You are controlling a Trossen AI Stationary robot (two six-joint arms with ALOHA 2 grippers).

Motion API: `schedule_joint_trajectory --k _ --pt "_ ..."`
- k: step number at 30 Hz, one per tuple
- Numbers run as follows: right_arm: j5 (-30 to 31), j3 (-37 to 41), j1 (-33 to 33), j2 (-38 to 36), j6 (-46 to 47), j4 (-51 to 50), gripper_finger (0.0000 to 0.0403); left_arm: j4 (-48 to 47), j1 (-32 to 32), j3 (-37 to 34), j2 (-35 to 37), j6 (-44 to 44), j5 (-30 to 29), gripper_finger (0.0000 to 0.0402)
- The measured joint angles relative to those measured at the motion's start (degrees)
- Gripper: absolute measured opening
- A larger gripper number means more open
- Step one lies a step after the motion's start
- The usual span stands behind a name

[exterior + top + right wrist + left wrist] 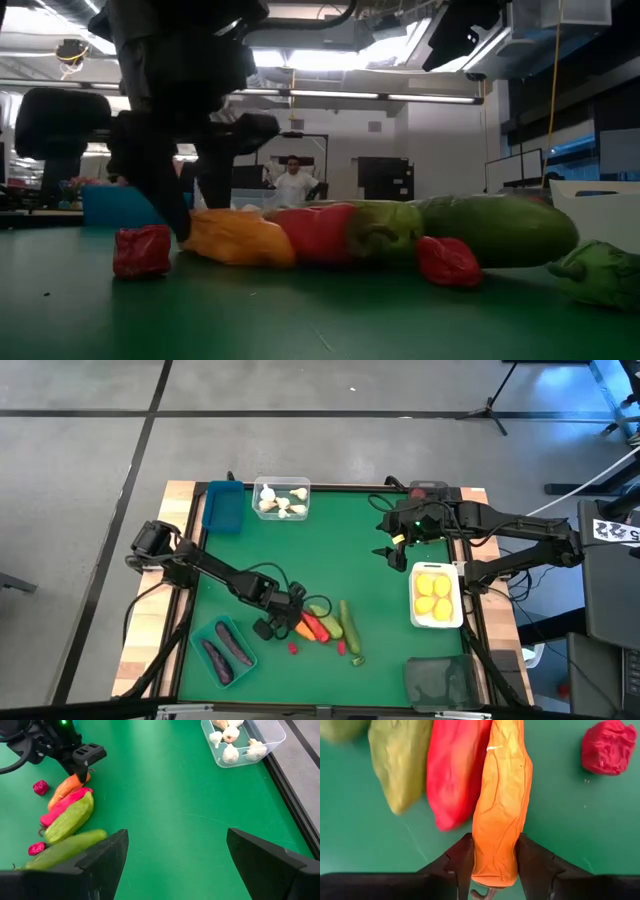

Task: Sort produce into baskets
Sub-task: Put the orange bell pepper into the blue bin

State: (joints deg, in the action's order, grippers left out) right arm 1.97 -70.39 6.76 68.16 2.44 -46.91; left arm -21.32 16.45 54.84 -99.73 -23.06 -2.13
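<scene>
- Two left fingers [462, 862] pinch the carrot [501, 805] at its end on the tabletop [560, 820]; lifted there, it may swing or slip.
- Pepper [454, 770] touching beside could drag along.
- Right fingers [117, 852] spread, waiting.

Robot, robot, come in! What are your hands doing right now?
Left gripper clamped around orange carrot. Right gripper open, waiting above the mat. Red pepper pressed against carrot.
</scene>
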Motion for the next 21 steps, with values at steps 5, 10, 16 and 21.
schedule_joint_trajectory --k 5,10,16,21 --pt "0.01 0.0 -0.02 0.0 0.0 -0.05 0.0335 -5.79 0.0 -0.02 2.03 7.99 -0.11 0.0128" --pt "0.01 0.0 -0.01 0.0 0.0 -0.08 0.0335 -9.42 -0.12 -0.08 7.27 17.26 -3.2 0.0129" --pt "0.01 0.0 -0.02 0.0 0.0 -0.08 0.0335 -16.27 -1.47 -0.08 15.28 33.19 -15.99 0.0129" --pt "0.01 0.0 0.0 0.0 0.0 -0.08 0.0335 -27.37 -3.28 -0.08 21.91 52.36 -32.61 0.0129"
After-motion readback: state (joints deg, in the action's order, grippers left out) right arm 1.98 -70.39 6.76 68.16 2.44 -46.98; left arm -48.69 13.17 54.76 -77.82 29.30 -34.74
